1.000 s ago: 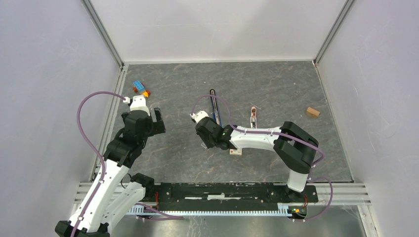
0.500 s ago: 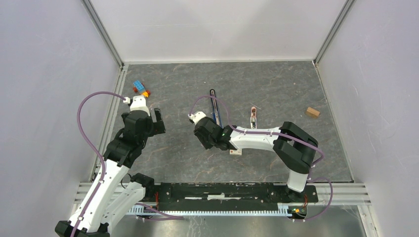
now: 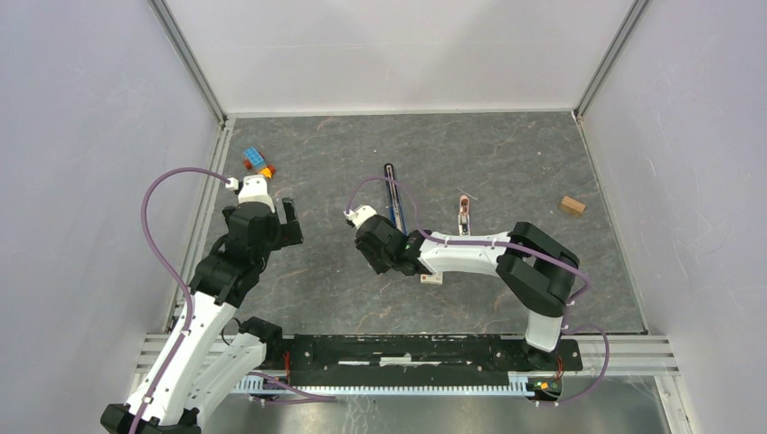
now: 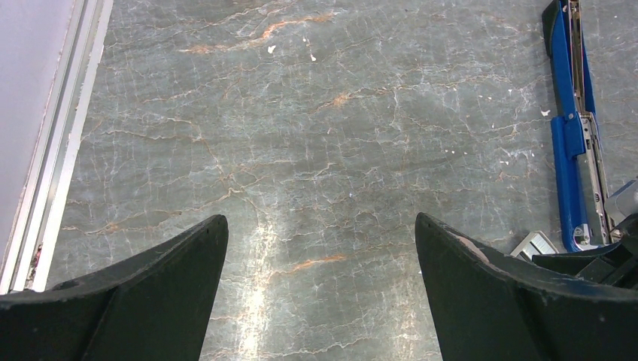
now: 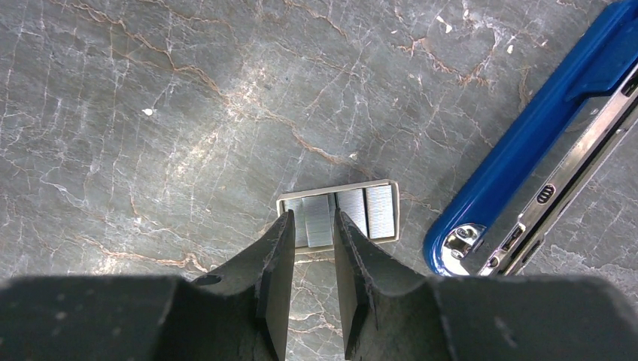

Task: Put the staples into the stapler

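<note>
the stapler lies swung open on the grey marbled table, near the middle. its blue shell runs long and slim, with a bare metal channel beside it and a rounded, riveted hinge end nearest the right wrist camera. just beside that end sits a small pale tray holding the staples: flat silvery strips laid side by side.

the right gripper hangs over the tray's near edge. its 2 fingers are drawn close, a narrow slot between them, and 1 strip shows in that slot. whether the pads actually pinch it i cannot tell. the left gripper stands well apart to the left, its claws spread wide over bare table.

the top view hides only part of the tray and staples under the right wrist. there the stapler shows only as a thin dark-and-blue line reaching away from the arm. it alone shows the toy bricks at the far left, a pink-and-white piece right of the stapler, and a wooden block far right. the left wrist view shows the stapler full length, both halves in 1 line.
</note>
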Motion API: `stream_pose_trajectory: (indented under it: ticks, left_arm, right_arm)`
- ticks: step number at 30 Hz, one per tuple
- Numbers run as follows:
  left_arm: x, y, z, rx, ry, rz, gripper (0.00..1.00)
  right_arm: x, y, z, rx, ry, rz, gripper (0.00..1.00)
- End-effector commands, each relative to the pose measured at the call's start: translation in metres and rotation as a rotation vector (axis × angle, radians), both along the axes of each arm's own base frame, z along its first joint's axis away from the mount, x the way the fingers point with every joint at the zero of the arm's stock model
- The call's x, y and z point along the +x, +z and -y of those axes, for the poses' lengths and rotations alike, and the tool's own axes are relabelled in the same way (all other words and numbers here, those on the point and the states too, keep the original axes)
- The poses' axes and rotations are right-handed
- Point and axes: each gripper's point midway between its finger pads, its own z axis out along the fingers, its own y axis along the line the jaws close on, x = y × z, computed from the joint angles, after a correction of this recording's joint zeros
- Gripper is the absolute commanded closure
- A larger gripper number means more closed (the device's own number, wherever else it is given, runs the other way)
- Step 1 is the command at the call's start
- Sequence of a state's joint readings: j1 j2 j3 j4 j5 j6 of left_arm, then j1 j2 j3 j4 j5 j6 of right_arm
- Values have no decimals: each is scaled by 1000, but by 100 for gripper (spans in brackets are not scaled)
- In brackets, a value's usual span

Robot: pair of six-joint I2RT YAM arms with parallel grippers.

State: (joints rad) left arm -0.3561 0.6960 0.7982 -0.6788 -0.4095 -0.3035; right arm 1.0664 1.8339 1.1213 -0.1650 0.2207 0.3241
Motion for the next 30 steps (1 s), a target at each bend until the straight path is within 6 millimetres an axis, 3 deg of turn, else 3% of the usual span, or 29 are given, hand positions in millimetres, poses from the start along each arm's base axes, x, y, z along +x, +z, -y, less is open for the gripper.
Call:
stream_pose_trajectory:
  ticks: [1,30]
  left_arm:
    - [3,11,2,-6,-3,33,0]
    - [3,12,1,-9,-2,39,0]
  right_arm:
    - [7,0,-6,13,-1,27,69]
    - [3,-10,-1,-25,-3,-1,70]
